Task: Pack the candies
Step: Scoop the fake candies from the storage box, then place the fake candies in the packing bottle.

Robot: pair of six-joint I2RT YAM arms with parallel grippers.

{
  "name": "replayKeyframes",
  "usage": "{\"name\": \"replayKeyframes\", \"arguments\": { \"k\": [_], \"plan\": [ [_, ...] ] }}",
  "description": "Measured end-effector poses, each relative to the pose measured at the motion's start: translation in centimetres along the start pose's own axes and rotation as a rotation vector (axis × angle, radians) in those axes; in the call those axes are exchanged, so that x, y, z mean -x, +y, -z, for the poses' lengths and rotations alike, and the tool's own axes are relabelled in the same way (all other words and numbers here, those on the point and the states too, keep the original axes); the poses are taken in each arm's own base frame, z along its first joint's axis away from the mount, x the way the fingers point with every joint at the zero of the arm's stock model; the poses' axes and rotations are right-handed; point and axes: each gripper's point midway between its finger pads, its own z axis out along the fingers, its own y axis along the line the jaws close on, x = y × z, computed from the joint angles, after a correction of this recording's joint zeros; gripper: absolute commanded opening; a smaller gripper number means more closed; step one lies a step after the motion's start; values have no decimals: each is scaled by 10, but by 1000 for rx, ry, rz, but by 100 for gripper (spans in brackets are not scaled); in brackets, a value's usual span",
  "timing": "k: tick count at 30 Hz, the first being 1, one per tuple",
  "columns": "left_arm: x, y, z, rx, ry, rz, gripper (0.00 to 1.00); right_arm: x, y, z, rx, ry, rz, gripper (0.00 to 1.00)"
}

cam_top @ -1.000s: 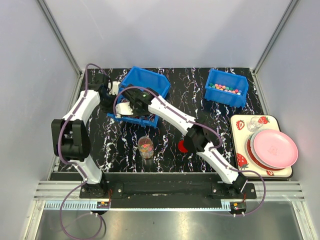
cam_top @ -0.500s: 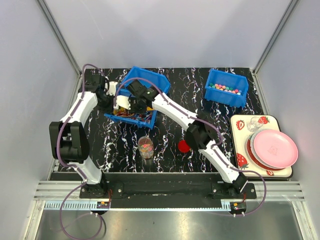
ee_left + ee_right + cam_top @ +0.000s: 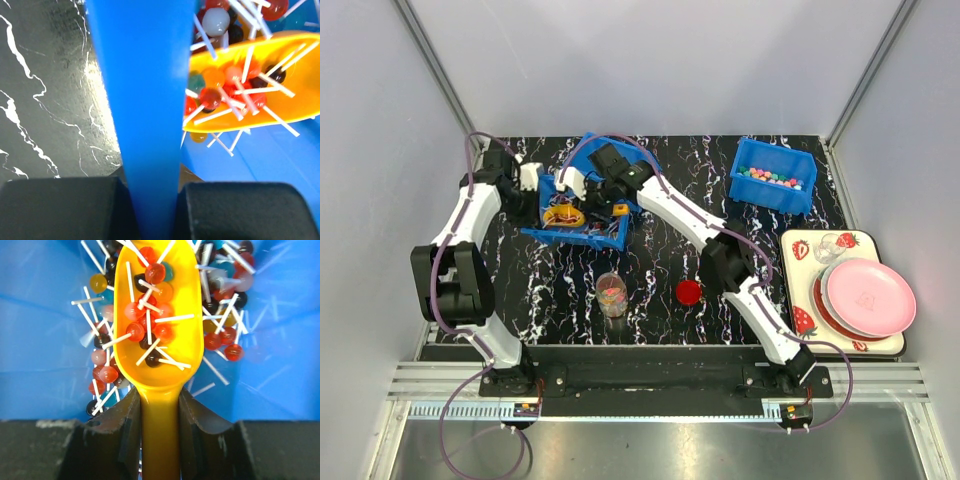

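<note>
- The black marbled counter [image 3: 650, 270] is carrying everything, and the left arm is reaching further left and the right arm further back than a second ago.
- The blue bin [image 3: 582, 238] is sitting nearer the left arm than before. Its inside is now showing where the right arm was covering it.
- The left pincer [image 3: 150, 200] is staying clamped narrow on the bin's side wall.
- The right pincer [image 3: 160, 425] is gripping the handle of the yellow scoop [image 3: 192, 335], which is lying inside the bin.
- The red lid [image 3: 689, 292] is now lying in full view, no longer half hidden by the right arm.
- The candies [image 3: 150, 325], round sweets on white sticks, are filling the scoop and lying around it in the bin.
</note>
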Motion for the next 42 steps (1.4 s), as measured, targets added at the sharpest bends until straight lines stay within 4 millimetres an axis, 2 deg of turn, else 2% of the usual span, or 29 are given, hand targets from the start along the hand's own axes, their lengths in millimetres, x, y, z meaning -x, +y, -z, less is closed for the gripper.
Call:
{"name": "replayKeyframes", "arguments": {
  "k": [14, 23, 28, 32, 36, 39, 42],
  "plan": [
    [-8, 4, 6, -44, 13, 65, 0, 25, 0, 15, 24, -99, -77, 0],
    [-10, 5, 8, -75, 13, 102, 0, 36, -10, 45, -13, -134, -91, 0],
    [-13, 10, 9, -73, 21, 109, 0, 39, -14, 77, -33, -140, -95, 0],
    [-17, 12, 11, -71, 31, 108, 0, 48, -12, 108, -60, -153, -73, 0],
    [-21, 14, 11, -67, 44, 111, 0, 61, -5, 149, -90, -173, -32, 0],
    [-22, 17, 11, -60, 51, 118, 0, 65, 11, 183, -96, -170, 4, 0],
    [-24, 23, 10, -49, 57, 131, 0, 60, 37, 217, -91, -155, 26, 0]
  ]
}}
